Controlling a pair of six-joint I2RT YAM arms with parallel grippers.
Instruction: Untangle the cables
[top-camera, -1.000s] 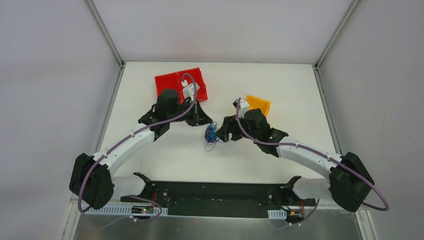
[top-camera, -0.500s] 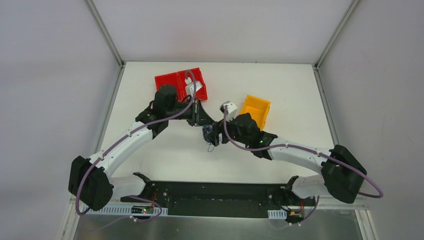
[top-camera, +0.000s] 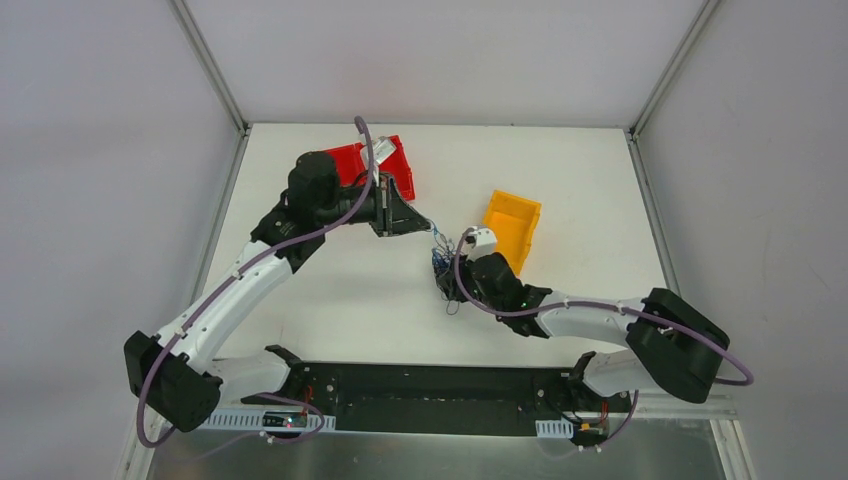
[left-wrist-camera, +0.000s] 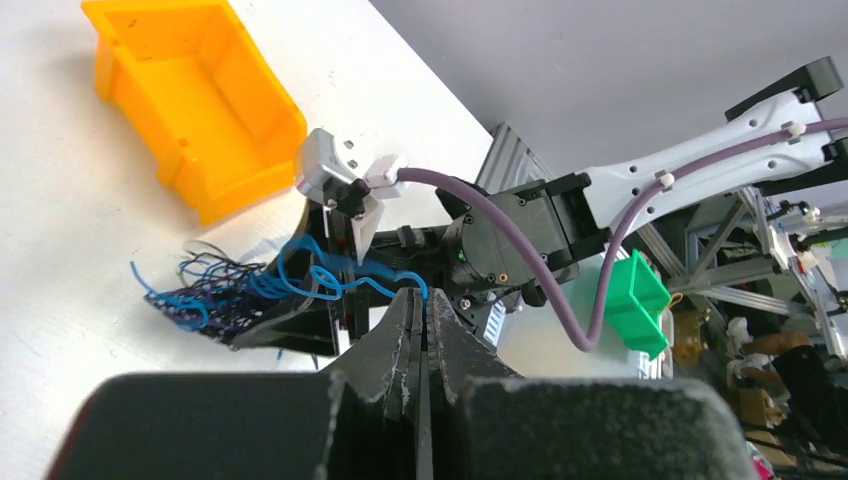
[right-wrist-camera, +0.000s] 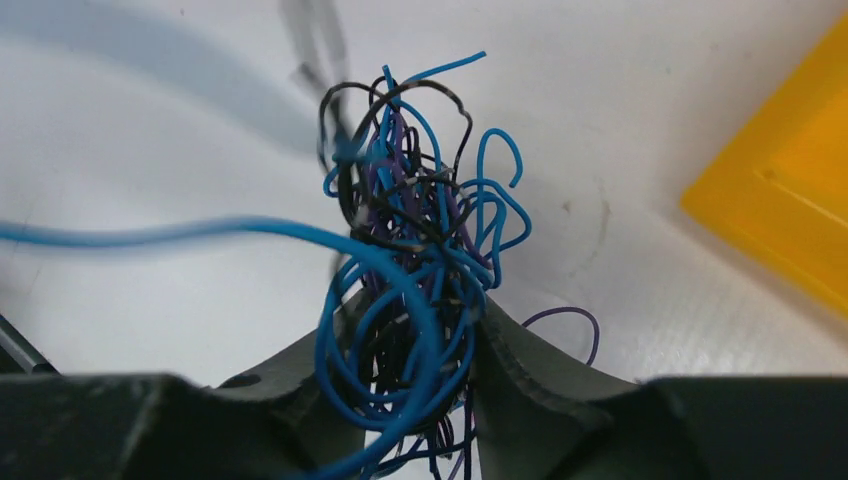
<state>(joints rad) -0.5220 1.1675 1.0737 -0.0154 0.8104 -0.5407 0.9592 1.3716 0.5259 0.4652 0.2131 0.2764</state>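
The cables (top-camera: 441, 261) are a small knot of thin blue, black and purple wires on the white table, between the two grippers. My right gripper (top-camera: 447, 281) sits over the knot. In the right wrist view the bundle (right-wrist-camera: 410, 230) fills the gap of my right gripper (right-wrist-camera: 415, 330), and both fingers press against it. My left gripper (top-camera: 426, 227) is just behind and left of the knot. Its jaws (left-wrist-camera: 423, 300) are shut on one blue wire (left-wrist-camera: 340, 280), which runs back into the bundle (left-wrist-camera: 215, 300). That same blue strand (right-wrist-camera: 150, 235) stretches off to the left.
A red bin (top-camera: 397, 168) stands behind the left wrist. An orange bin (top-camera: 512, 225) lies just right of the knot, also seen as an orange bin (left-wrist-camera: 190, 90) and as an orange corner (right-wrist-camera: 790, 200). A green bin (left-wrist-camera: 635, 300) sits off the table.
My right gripper slid over the knot and closed onto it. My left arm swung up and back with its blue wire, drawing that strand out of the bundle.
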